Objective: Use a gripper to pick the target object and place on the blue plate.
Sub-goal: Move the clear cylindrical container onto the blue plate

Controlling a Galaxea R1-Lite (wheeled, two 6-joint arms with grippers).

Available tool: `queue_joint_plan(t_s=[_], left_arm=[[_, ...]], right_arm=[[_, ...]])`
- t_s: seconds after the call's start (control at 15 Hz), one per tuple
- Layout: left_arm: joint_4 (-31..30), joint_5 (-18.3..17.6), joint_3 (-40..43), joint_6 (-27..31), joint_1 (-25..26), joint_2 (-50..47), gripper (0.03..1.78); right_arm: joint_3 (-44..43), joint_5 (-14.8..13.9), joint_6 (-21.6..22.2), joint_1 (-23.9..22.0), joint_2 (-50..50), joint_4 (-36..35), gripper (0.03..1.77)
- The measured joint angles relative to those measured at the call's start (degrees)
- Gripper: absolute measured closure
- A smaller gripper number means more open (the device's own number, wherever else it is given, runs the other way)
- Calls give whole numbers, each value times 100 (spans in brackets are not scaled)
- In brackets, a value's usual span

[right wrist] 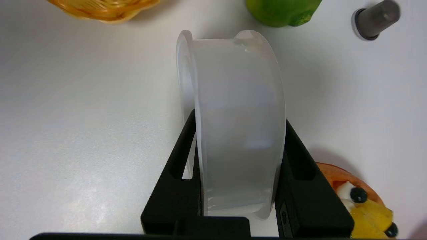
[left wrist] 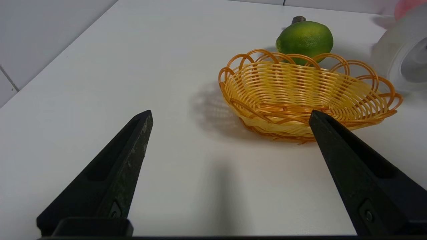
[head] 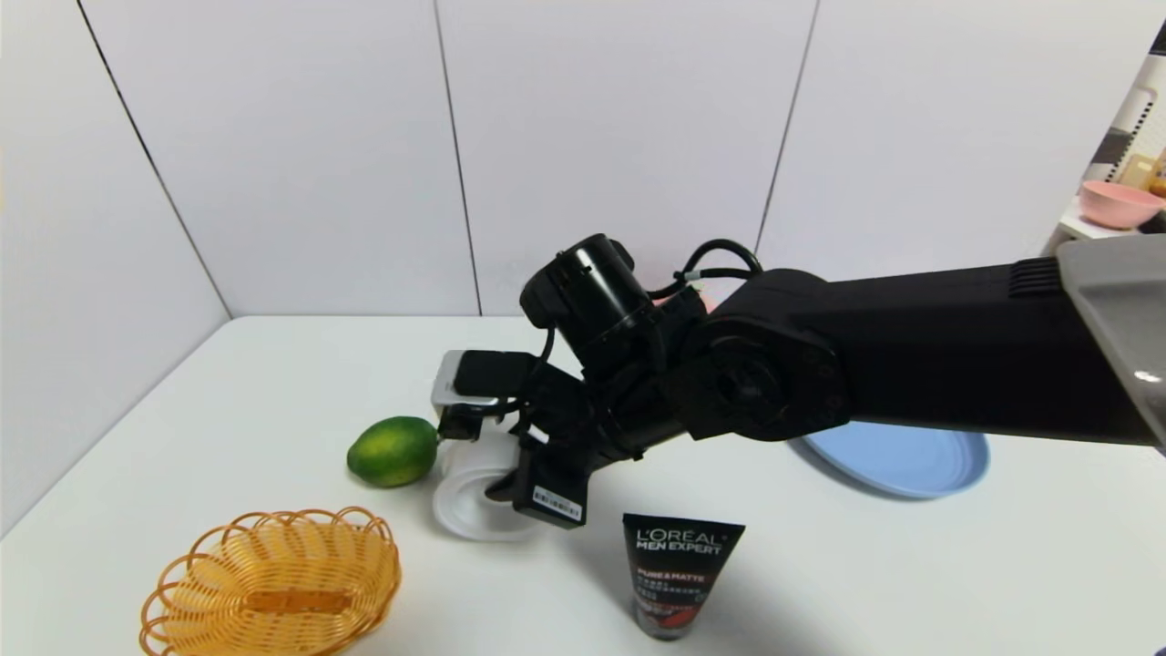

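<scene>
**Grasp closed on the tub, transfer to the plate pending**

Black fingers [right wrist: 186, 156] of your right gripper [right wrist: 238, 146] fill the foreground of the right wrist view, clamped on the translucent plastic tub [right wrist: 233, 116]. One finger presses each flat face, so the tub stands on edge, its flanged rims running along the fingers. Judged from this, the hold across the faces is what keeps a round body from rolling out of the grip.

Just beyond the tub lies a green lime [head: 393, 450], near enough that you should lift clear before you swing sideways. An orange wicker basket [head: 273, 583] sits nearer the robot and to its left, and a black face-wash tube [head: 679, 574] lies near the table's front edge. A fruit tart [right wrist: 357, 196] shows beside the right finger.

Your destination, the blue plate [head: 920, 460], lies flat, well apart to the robot's right, partly hidden under the forearm.

Your left gripper [left wrist: 230, 116] hangs low over the table facing the basket, jaws spread wide, holding nothing.
</scene>
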Motion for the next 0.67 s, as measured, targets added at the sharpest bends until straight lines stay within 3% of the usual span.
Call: queue_joint_plan(t_s=[0.2,0.4,0.53,0.67], left_arm=[[0,-2,0,-2,-2,0,12],[0,0,0,-2,-2,0,12],[2,0,0,-2,-2,0,12],[0,0,0,-2,-2,0,12]], right_arm=[[-12,45,230,-17,-236,-16,123],[-166,41,926,-91,-471,-29,123],[-286,37,1395,-284,-636,-24,123],[-312,33,1571,-596,-813,-13,123]])
